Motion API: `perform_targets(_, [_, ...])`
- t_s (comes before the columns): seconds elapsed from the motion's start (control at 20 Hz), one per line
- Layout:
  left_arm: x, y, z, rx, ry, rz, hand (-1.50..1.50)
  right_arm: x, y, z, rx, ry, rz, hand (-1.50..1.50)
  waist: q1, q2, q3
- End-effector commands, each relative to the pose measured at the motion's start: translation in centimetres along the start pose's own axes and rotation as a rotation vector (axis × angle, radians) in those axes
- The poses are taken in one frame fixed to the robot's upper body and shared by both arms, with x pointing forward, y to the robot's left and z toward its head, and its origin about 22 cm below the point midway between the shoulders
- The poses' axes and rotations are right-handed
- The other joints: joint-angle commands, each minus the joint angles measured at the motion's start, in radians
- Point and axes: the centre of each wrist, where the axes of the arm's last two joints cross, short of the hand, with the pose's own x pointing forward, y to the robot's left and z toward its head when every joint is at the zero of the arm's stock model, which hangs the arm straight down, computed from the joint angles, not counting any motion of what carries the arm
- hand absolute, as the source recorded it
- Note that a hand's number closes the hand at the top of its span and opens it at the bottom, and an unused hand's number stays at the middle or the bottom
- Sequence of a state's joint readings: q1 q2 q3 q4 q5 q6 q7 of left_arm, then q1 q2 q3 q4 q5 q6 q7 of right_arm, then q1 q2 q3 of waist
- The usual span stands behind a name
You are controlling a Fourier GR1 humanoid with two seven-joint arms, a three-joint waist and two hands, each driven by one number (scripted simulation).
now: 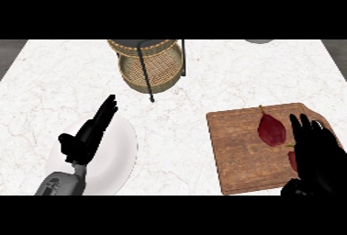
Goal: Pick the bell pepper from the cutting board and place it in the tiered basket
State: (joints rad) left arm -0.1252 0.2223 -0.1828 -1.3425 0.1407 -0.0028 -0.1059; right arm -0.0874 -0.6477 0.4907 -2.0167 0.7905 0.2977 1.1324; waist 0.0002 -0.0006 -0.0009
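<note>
- White marbled surface [203, 78] fills the head view, with darker floor showing at the far corners.
- At the far edge, left of centre, stands the wicker basket [150, 64], a woven bowl on a thin black frame, one dark rod reaching down toward the middle of the surface.
- A small grey object [260, 41] is cut off at the far edge, right of the basket; what it is cannot be told.
- A white plate [115, 156] lies at the near left, well apart from the basket.
- The left robot hand [88, 135] shows over the plate, fingers straight and close together, pointing away toward the basket; it holds nothing. Its grey forearm comes in from the lower left.
- A brown wooden board [240, 147] lies at the near right, slightly turned, well apart from the plate.
- On the board's right half lies a dark red pepper [271, 129], elongated, with a thin stem pointing to the board's far edge.
- The right robot hand [317, 156] is over the board's right edge, just beside the pepper. Its fingers are straight and spread wide, pointing away, and they are not curled round the pepper.
- A bit of red [292, 160] shows at the hand's left edge, nearer than the pepper; the hand hides most of it.
</note>
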Motion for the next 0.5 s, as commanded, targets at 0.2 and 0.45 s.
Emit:
perform_targets(0.2, [-0.7, -1.4, -1.1, 0.014, -0.002, 0.008, 0.00, 0.7, 2.3, 0.0, 0.012, 0.202, 0.020, -1.50, -0.006, 0.000, 0.000])
perform_targets(0.45, [-0.8, -0.6, -0.2, 0.006, -0.003, 0.013, 0.00, -2.0, 3.3, -2.2, 0.058, 0.229, 0.018, -1.50, -0.003, 0.001, 0.001])
